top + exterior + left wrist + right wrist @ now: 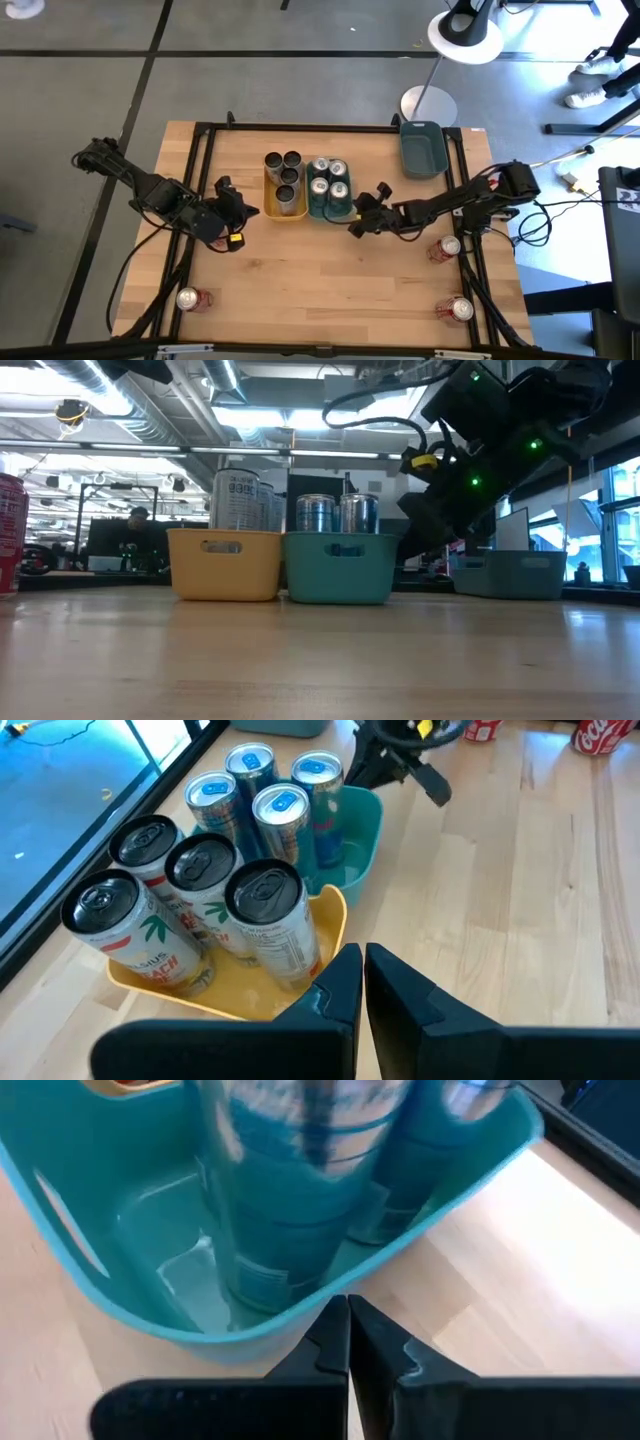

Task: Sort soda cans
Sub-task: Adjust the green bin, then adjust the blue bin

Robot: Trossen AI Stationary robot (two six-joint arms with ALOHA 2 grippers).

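a red can [189, 298] stands at the table's near-left corner, well apart from the rest. the left gripper [243, 212] hovers just beside the yellow tray [284, 210], fingers [345, 982] clenched and empty. that tray holds four dark-topped cans [268, 918] — their white labels carry a green leaf and orange lettering, too tilted to read surely. touching it on the right, the teal tray [330, 207] holds four silver-blue cans [283, 815]; no brand is legible. the right gripper [360, 224] sits just beside the teal tray, fingers [335, 1342] pressed together, holding nothing. behind it a dark tray [422, 148] stands with no cans in it. two more red cans [446, 247] stand near the right edge, one nearer the front [459, 309]; in the left wrist view one shows what looks like coca-cola script [598, 735].

two groups look sorted, so the red cans are likely next — probably for the dark tray. either arm must open its fingers, reach a standing can, grip it across the body and stand it upright in the tray.
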